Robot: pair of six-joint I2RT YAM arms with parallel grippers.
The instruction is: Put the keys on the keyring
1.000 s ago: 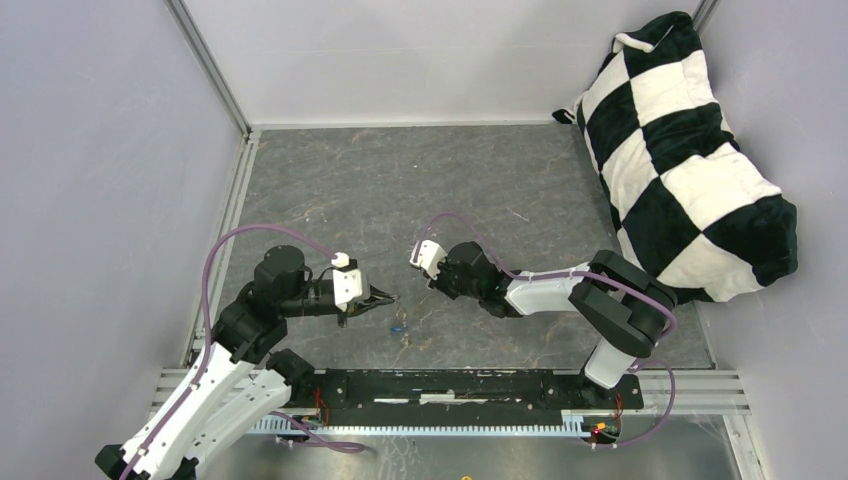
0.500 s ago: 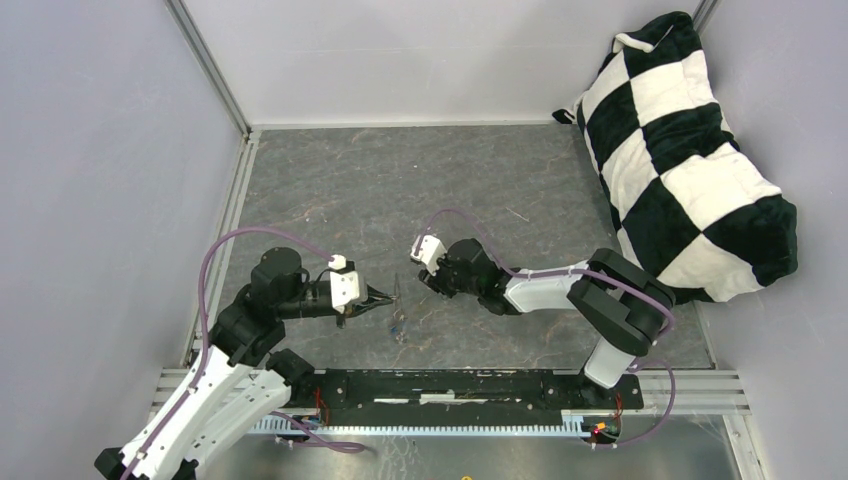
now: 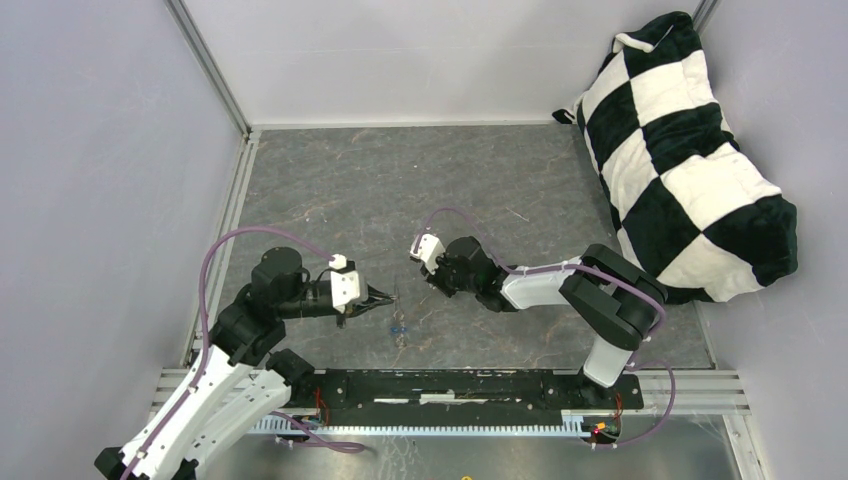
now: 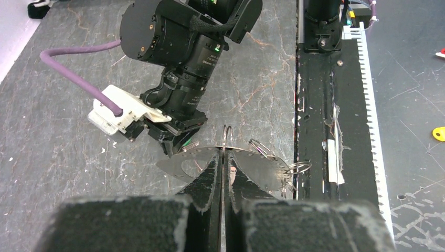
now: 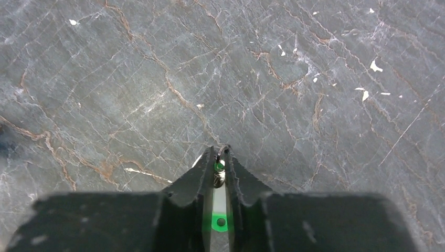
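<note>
My left gripper is shut on the thin wire of the keyring, held edge-on between its fingertips in the left wrist view. More wire loops trail to the right. In the top view the keyring hangs below the fingertips with a small blue spot, the blue key, at its low end. My right gripper is shut on the green key, whose green head shows between the fingers, with a small ring at the tips. The right gripper is a short way right of the left one.
A black and white chequered cushion lies at the back right. The grey marbled table has walls on three sides. A black rail runs along the near edge, close below the keyring.
The left gripper has stayed still and the keyring still hangs from its tips. The right gripper has edged slightly left towards it.
</note>
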